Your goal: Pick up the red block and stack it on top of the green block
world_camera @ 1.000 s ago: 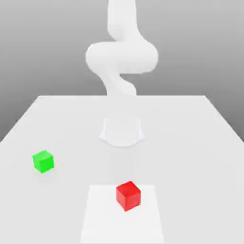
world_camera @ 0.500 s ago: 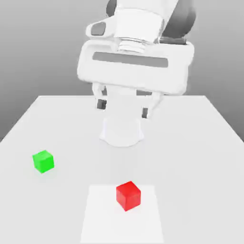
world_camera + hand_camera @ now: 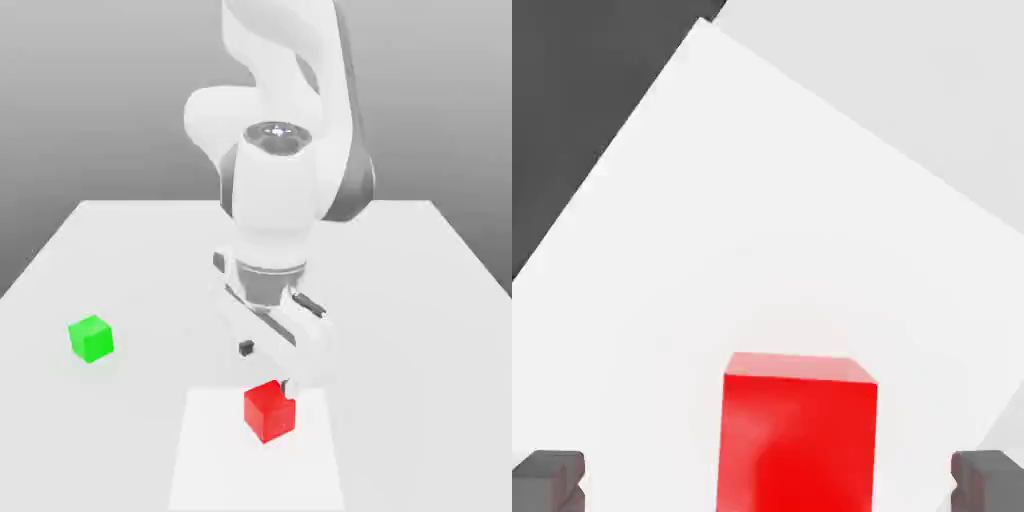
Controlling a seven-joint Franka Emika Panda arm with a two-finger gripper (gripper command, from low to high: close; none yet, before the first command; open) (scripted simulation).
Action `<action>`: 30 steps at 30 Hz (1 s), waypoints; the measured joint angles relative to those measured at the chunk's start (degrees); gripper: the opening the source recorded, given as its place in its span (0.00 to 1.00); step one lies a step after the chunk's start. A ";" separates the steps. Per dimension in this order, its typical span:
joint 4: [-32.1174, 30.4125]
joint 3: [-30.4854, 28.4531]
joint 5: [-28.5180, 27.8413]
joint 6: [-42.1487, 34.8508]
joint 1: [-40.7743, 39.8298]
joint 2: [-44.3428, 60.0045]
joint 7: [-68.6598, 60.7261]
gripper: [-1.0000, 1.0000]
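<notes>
Between spread fingertips [image 3: 550, 478], red block [image 3: 799, 440], gripper [image 3: 767, 480] above

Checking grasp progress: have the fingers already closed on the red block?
No: in the hand view the fingertips stand wide apart, with clear gaps either side of the red block.

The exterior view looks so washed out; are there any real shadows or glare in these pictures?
Exterior view: flat, even light; the red block and green block cast barely any shadow on the pale table, and a small glint sits on the arm's joint cap. Hand view: the red block shows a soft sheen, its top face brighter.
</notes>
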 joint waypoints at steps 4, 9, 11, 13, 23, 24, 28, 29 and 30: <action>0.71 -0.58 -1.59 1.84 0.05 2.29 1.69 0.50; 1.50 -2.23 -5.64 4.67 0.66 5.85 4.75 0.50; 1.72 -3.40 -7.79 5.97 1.35 7.49 6.33 0.50; 1.88 -4.98 -10.12 7.35 2.36 9.23 8.00 0.50; 2.02 -11.70 -16.52 11.77 7.39 14.56 12.42 0.00; 2.02 -11.70 -16.53 11.82 7.38 14.56 12.44 0.00; 2.03 -9.89 -14.76 10.61 6.07 13.10 11.24 0.00; 2.01 -8.90 -13.57 9.91 5.39 12.22 10.42 0.00; 1.98 -7.94 -12.33 9.19 4.75 11.31 9.56 0.00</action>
